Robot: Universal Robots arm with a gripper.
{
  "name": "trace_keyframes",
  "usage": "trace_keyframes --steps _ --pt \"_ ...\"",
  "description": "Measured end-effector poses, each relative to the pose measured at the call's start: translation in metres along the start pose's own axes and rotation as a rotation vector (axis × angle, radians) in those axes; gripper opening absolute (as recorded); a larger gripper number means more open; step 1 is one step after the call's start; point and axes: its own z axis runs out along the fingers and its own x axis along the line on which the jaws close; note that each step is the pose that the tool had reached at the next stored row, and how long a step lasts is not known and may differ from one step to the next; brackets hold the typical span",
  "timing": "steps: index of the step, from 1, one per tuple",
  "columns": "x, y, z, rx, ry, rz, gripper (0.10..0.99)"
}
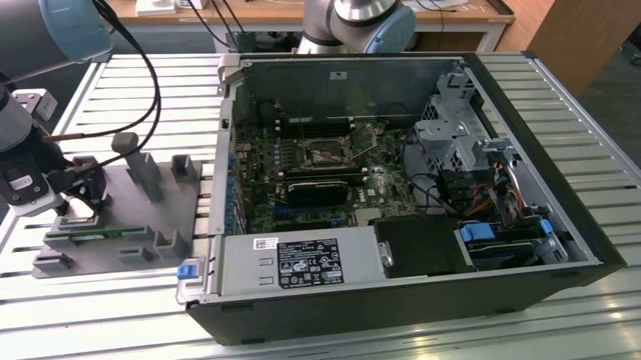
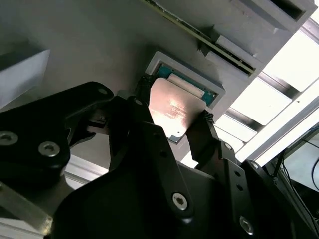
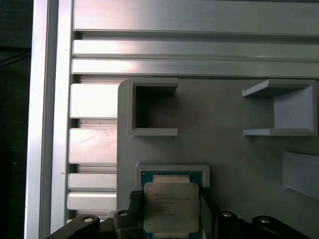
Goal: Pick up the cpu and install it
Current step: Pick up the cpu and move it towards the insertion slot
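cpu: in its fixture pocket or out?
In: cpu lies within the grey pocket frame, gripper straddling it. Slightly lifted? Cannot tell.

An open black computer case (image 1: pixel 401 319) is laid on a slatted aluminium table (image 1: pixel 100 315) with its green motherboard (image 1: pixel 263 180) and grey power supply (image 1: pixel 300 262) exposed, and beside it, at the exterior view's left, a grey fixture plate (image 1: pixel 115 199) is set, a green memory stick (image 1: pixel 95 235) held in one slot.
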Motion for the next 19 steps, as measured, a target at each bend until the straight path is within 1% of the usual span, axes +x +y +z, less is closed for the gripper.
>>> trace_keyframes --steps 4,7,10,11,19 --pt "0.0000 0.0000 -0.0003 -0.001 -0.0004 0.000 0.541" --pt "-0.0001 0.0001 -0.0024 -0.001 -0.0002 0.000 0.541" --pt "-0.0001 0.0003 -0.0065 -0.001 -0.0002 0.000 0.541" --pt "-0.0002 0.0006 -0.0104 -0.001 -0.0002 0.000 0.541" --pt "-0.0003 0.0010 -0.0183 -0.001 -0.0002 0.000 0.541"
